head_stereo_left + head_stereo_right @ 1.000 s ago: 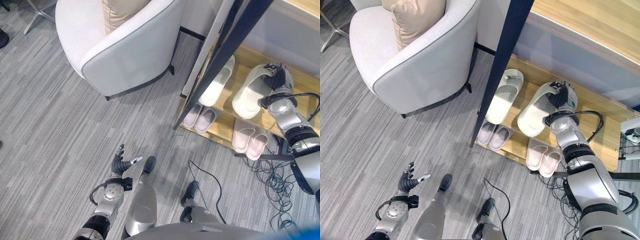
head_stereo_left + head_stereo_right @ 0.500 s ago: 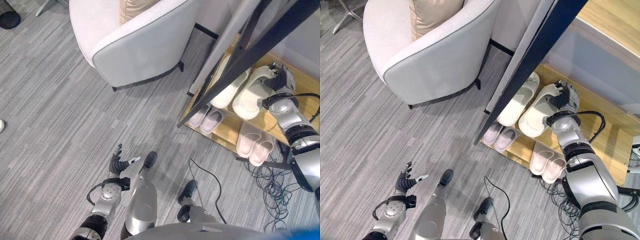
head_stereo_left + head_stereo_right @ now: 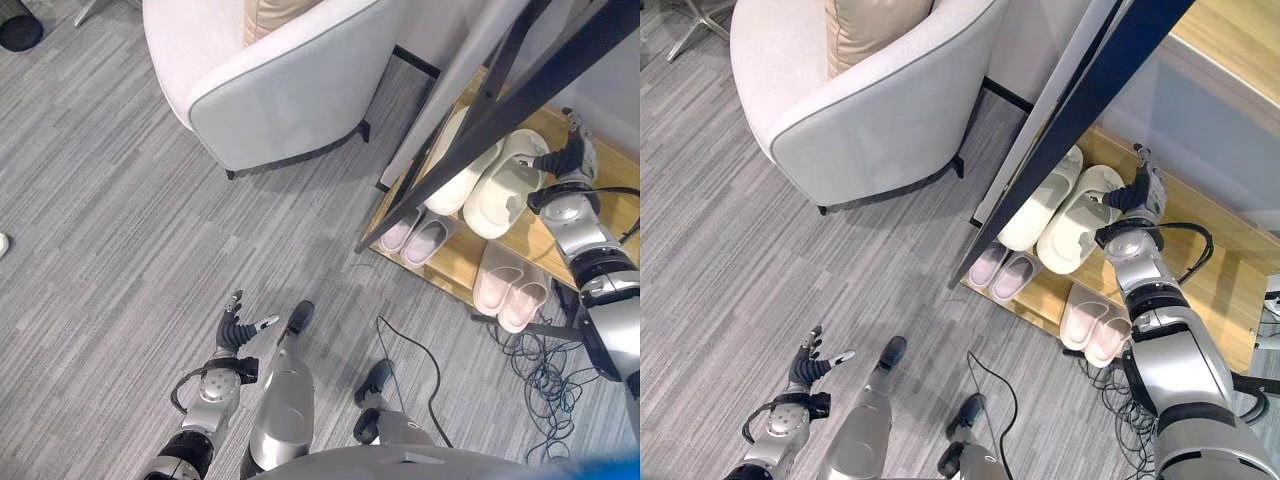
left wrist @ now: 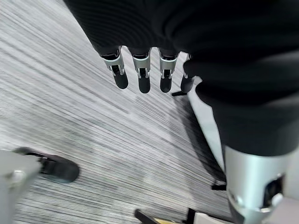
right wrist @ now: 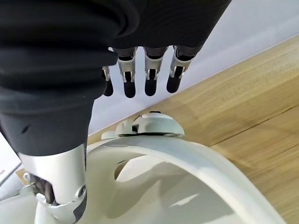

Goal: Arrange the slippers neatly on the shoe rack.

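Armchair [image 3: 875, 110] sits on the grey carpet [image 3: 110, 250], left of the wooden shoe rack [image 3: 1200, 240]. Rack upper shelf: two cream slippers [image 3: 1080, 222] lying side by side, touching. Lower shelf: two pairs of pale pink slippers [image 3: 418, 238] — one under the cream pair, the other further right. Right hand [image 3: 1145, 190] is at the toe end of the right-hand cream slipper; fingers straight and spread, nothing gripped — its wrist view shows the fingertips [image 5: 150, 87] clear of the slipper. Left hand [image 3: 238, 328] hangs low over the carpet, well away from the rack, fingers relaxed and apart, empty.
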Available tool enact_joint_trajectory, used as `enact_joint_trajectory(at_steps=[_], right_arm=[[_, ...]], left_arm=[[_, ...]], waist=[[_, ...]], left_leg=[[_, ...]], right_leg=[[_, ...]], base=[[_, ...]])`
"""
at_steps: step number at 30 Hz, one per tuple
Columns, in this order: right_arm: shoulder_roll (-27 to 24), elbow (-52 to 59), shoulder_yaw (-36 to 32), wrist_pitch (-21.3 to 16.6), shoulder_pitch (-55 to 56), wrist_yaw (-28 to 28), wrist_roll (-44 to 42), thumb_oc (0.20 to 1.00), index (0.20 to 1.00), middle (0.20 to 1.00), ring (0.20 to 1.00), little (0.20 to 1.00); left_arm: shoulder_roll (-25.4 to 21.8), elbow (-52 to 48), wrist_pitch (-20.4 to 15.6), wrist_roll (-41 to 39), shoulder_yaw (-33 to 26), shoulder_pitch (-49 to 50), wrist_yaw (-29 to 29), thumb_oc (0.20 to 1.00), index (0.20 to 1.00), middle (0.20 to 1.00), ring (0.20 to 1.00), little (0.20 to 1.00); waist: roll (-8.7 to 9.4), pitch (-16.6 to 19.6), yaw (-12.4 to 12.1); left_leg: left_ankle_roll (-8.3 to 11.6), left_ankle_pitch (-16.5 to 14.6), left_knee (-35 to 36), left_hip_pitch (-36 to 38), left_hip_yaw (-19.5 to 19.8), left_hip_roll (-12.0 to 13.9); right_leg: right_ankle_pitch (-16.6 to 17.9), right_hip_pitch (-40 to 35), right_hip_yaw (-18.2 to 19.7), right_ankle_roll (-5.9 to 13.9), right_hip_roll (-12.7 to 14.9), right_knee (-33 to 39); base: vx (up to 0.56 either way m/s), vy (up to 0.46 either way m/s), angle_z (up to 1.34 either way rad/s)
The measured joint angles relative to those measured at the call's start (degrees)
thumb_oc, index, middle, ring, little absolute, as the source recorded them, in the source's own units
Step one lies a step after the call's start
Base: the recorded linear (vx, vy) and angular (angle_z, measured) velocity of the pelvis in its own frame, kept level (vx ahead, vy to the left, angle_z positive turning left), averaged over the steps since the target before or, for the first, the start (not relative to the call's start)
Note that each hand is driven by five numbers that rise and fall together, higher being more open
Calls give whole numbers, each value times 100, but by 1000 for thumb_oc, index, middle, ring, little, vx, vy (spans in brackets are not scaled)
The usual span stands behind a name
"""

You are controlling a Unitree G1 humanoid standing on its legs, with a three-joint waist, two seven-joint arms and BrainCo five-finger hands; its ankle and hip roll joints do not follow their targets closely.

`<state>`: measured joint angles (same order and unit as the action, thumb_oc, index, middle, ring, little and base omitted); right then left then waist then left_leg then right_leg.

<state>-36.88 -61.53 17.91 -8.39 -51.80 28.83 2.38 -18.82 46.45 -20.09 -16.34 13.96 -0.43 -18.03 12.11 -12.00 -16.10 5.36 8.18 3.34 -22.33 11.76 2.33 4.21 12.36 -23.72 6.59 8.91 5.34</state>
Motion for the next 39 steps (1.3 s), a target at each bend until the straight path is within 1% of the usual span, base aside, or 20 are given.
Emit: enact_joint_trajectory(at_steps=[1, 4, 6, 9, 18, 21, 22, 25, 28, 31, 32, 34, 35, 36, 37, 38, 39], right_arm=[[0, 12, 0, 0, 4, 20, -1, 1000, 1000, 1000, 1000, 1000], [-1, 479, -77, -19, 247, 76, -1, 1000, 1000, 1000, 1000, 1000], [-1, 445, -192, -12, 320, 76, -11, 1000, 1000, 1000, 1000, 1000], [0, 401, -191, -15, 338, 65, -182, 1000, 1000, 1000, 1000, 1000], [85, 106, -200, -74, 381, 8, -419, 1000, 1000, 1000, 1000, 1000], [158, 304, -437, -73, 578, 16, -493, 1000, 1000, 1000, 1000, 1000], [225, 632, -618, -93, 815, 28, -561, 1000, 1000, 1000, 1000, 1000], [317, 845, -607, -115, 1149, 23, -618, 1000, 1000, 1000, 1000, 1000], [411, 905, -613, -121, 1224, 23, -623, 1000, 1000, 1000, 1000, 1000], [474, 1355, -671, -174, 1531, 21, -666, 1000, 1000, 1000, 1000, 1000], [566, 1909, -959, -235, 1955, 23, -667, 1000, 1000, 1000, 1000, 1000], [725, 2332, -1285, -296, 2417, 41, -670, 1000, 1000, 1000, 1000, 1000], [891, 2796, -1609, -336, 2873, 60, -672, 1000, 1000, 1000, 1000, 1000], [1173, 3478, -1898, -412, 3436, 110, -668, 1000, 1000, 1000, 1000, 1000], [1249, 3659, -1873, -463, 3672, 148, -664, 1000, 1000, 1000, 1000, 1000], [1229, 3638, -1853, -460, 3747, 203, -660, 1000, 1000, 1000, 1000, 1000], [1365, 3882, -2028, -454, 4189, 191, -591, 1000, 1000, 1000, 1000, 1000]], left_arm=[[60, 65, 25, -3, -60, 17, -11, 1000, 1000, 1000, 1000, 1000], [52, 27, 80, 5, -55, 75, -69, 1000, 1000, 1000, 1000, 1000], [35, 8, 82, 4, -59, 77, -70, 1000, 1000, 1000, 1000, 1000], [40, 9, 83, 3, -54, 79, -69, 1000, 1000, 1000, 1000, 1000], [46, 51, 106, -2, -52, 73, -64, 1000, 1000, 1000, 1000, 1000], [56, 58, 114, -2, -54, 95, -64, 1000, 1000, 1000, 1000, 1000], [67, 101, 119, -2, -57, 131, -64, 1000, 1000, 1000, 1000, 1000], [123, 172, 124, -2, -60, 174, -63, 1000, 1000, 1000, 1000, 1000], [203, 219, 194, -2, -58, 195, -64, 1000, 1000, 1000, 1000, 1000], [272, 218, 201, -2, -58, 192, -64, 1000, 1000, 1000, 1000, 1000], [286, 218, 223, -1, -68, 208, -66, 1000, 1000, 1000, 1000, 1000], [280, 213, 258, 9, -73, 226, -67, 1000, 1000, 1000, 1000, 1000], [289, 206, 299, 22, -113, 235, -70, 1000, 1000, 1000, 1000, 1000], [318, 208, 357, 22, -233, 318, -72, 1000, 1000, 1000, 1000, 1000], [353, 215, 361, 20, -337, 409, -84, 1000, 1000, 1000, 1000, 1000], [359, 269, 370, 22, -336, 389, -100, 1000, 1000, 1000, 1000, 1000], [442, 402, 382, 82, -383, 305, -89, 1000, 1000, 1000, 1000, 1000]], waist=[[-9, 1, 4], [-25, 7, 26], [-28, 7, 35], [-32, 9, 76], [-57, 26, 94], [-95, 51, 137], [-91, 81, 155], [-106, 120, 207], [-151, 170, 289], [-157, 199, 316], [-156, 204, 312], [-160, 272, 394], [-166, 273, 408], [-172, 312, 452], [-185, 335, 539], [-235, 405, 729], [-273, 482, 809]], left_leg=[[0, 0, -4, 0, 0, -8], [0, 0, -18, 34, 15, -25], [0, 0, -30, 34, 35, -34], [1, 1, -44, 35, 36, -33], [0, 1, -44, 64, 18, -37], [1, 1, -36, 129, -6, -35], [1, 0, -35, 134, -7, -39], [1, 1, -36, 133, -7, -42], [1, 1, -37, 135, -8, -36], [1, 1, -34, 140, -13, -35], [1, 1, -32, 166, -12, -38], [1, 1, -19, 207, -29, -36], [1, 0, 11, 303, -39, -34], [1, -1, 74, 457, -62, -36], [0, -4, 105, 561, -90, -42], [33, -27, 118, 573, -139, -32], [37, -32, 135, 597, -162, -8]], right_leg=[[0, -2, 0, 0, 8, 0], [-1, -59, -2, 1, 21, 0], [0, -74, -13, 1, 25, 0], [2, -82, -12, 0, 23, 0], [8, -100, 7, -2, 31, -1], [10, -150, 32, 0, 33, -1], [10, -155, 32, 0, 37, -1], [12, -156, 36, 0, 38, -1], [13, -155, 40, 2, 32, -1], [13, -154, 48, 2, 33, -1], [13, -182, 45, 2, 37, -2], [12, -206, 62, 3, 38, -1], [4, -281, 65, 12, 43, 0], [-14, -397, 74, 19, 57, 0], [-23, -477, 75, 28, 71, 1], [-26, -468, 109, 34, 73, 0], [-55, -470, 163, 75, 98, 2]], base=[[-16, -3, 4], [-13, -2, 4], [-5, -1, 3], [0, 0, 0], [0, 1, 0], [-6, 12, -3], [0, 0, 0], [0, 0, 0], [0, 0, 0], [0, 0, 0], [0, 0, 0], [8, 1, -2], [14, 4, -4], [11, 17, -8], [41, 10, -13], [50, 20, -11], [57, 15, -8]])
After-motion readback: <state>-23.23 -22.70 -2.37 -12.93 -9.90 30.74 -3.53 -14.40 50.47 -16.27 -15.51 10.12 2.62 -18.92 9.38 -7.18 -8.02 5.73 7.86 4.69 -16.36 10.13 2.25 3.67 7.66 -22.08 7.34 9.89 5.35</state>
